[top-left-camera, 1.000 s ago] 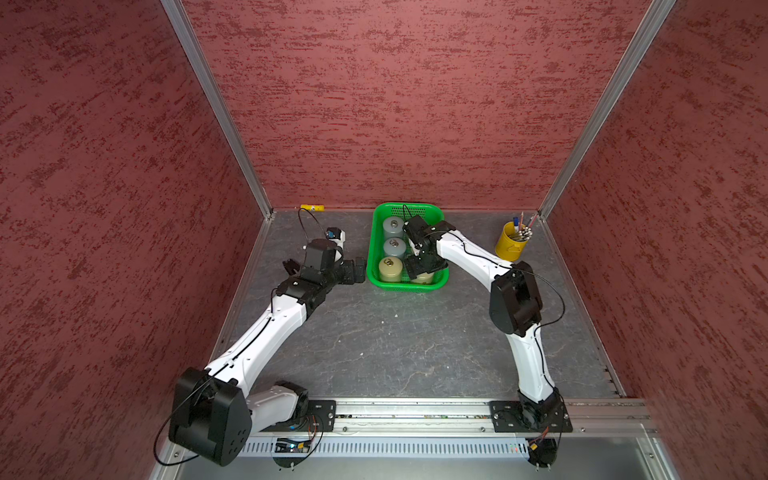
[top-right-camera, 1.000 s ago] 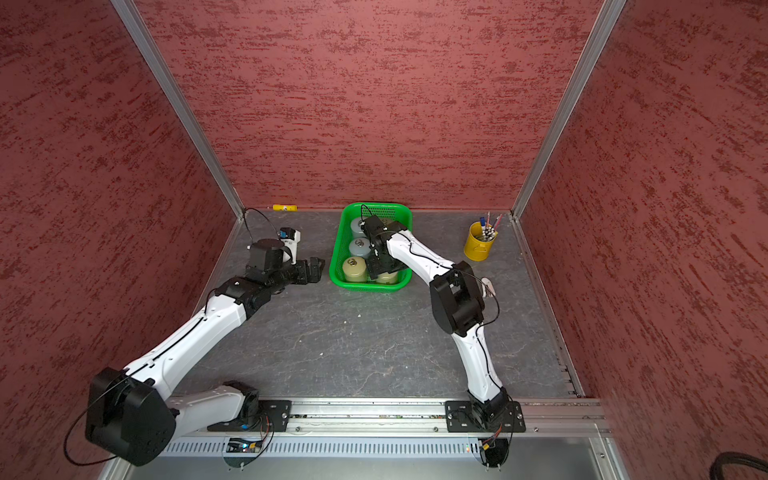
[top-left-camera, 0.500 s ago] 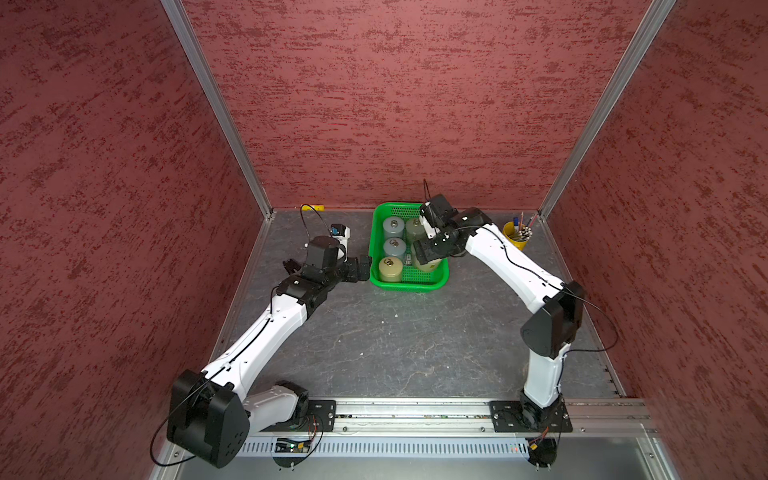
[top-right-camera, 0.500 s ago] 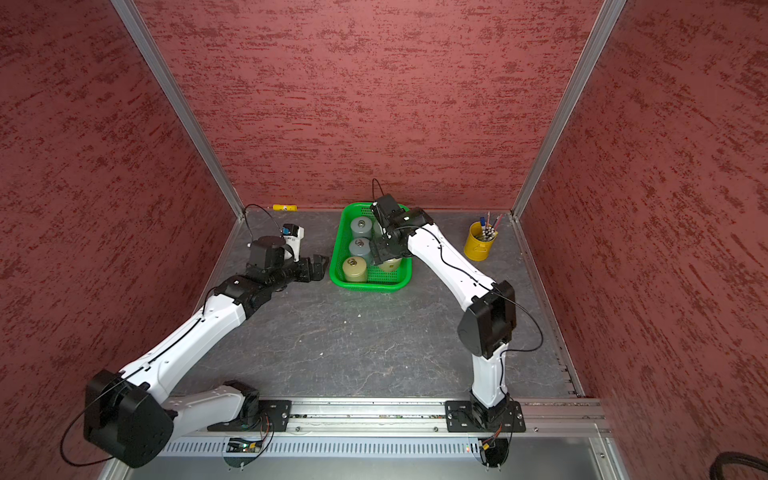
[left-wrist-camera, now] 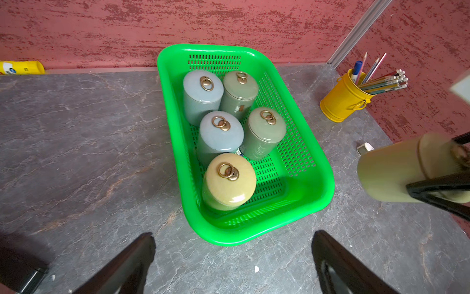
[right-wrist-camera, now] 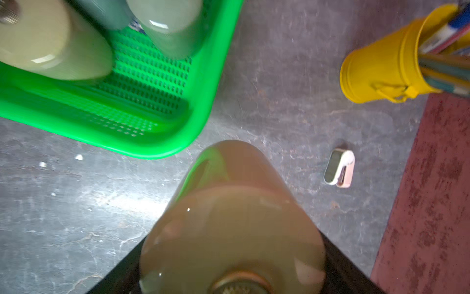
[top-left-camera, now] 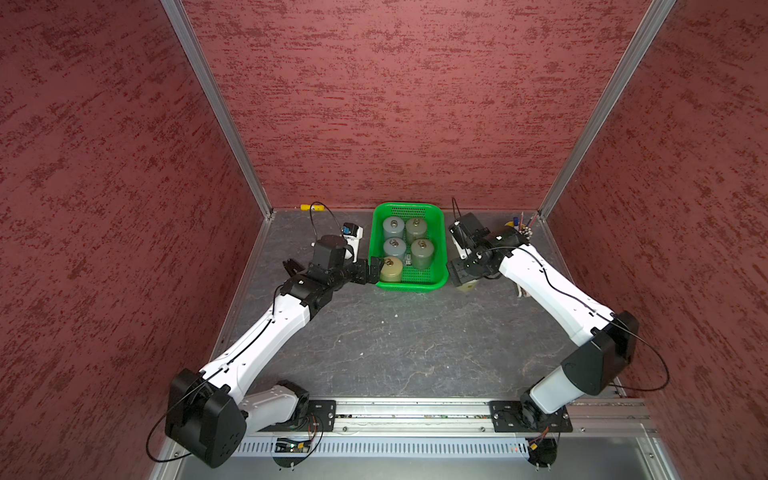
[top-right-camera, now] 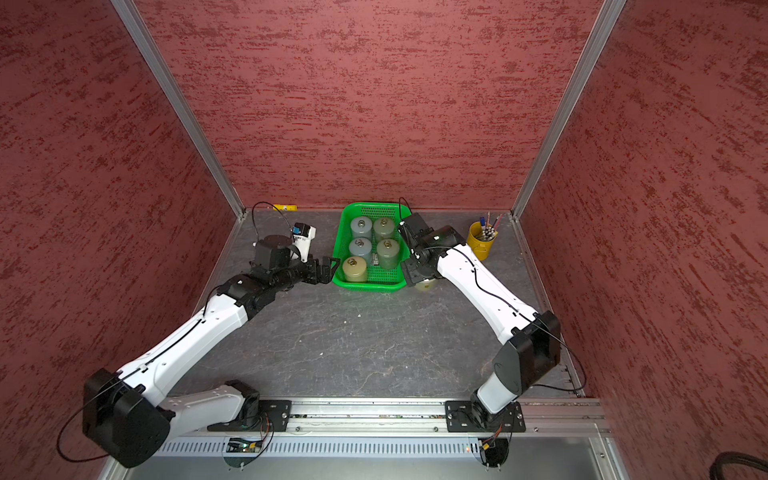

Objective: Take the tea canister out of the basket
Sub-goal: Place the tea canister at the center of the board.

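- R pincer point(top-left-camera: 464, 278): jaws wide, clamped on the lid end of a tan glazed cylindrical tea canister point(right-wrist-camera: 229, 216). Its brass knob sits btw the black fingers point(right-wrist-camera: 340, 269).
- Tea canister is outside the bright green rectangular plastic basket point(left-wrist-camera: 322, 169), just beside its near R corner, over the grey marbled tabletop point(left-wrist-camera: 76, 140). Its base hangs clear above the top.
- In the basket we count five more lidded canisters, all upright: 2 grey-blue point(left-wrist-camera: 203, 89), 2 grey-green point(left-wrist-camera: 265, 124), 1 tan point(left-wrist-camera: 229, 182) at the near L corner.
- L pincer point(top-right-camera: 326, 266): jaws wide, empty, outside the basket, close to that near L corner.
- Further out: round yellow metal pen bucket point(left-wrist-camera: 340, 101) w/ pencils, R of the basket by the back corner. A small white gadget point(right-wrist-camera: 339, 168) lies on the table near the held canister, and a yellow tube point(left-wrist-camera: 20, 67) lies along the back wall.
- Progress, as we judge it: the lift-out is done for this one canister, since it's clear of the rim. What's left is to set it down, open the jaws and back off.
- Whether the other five count too, we can't say.
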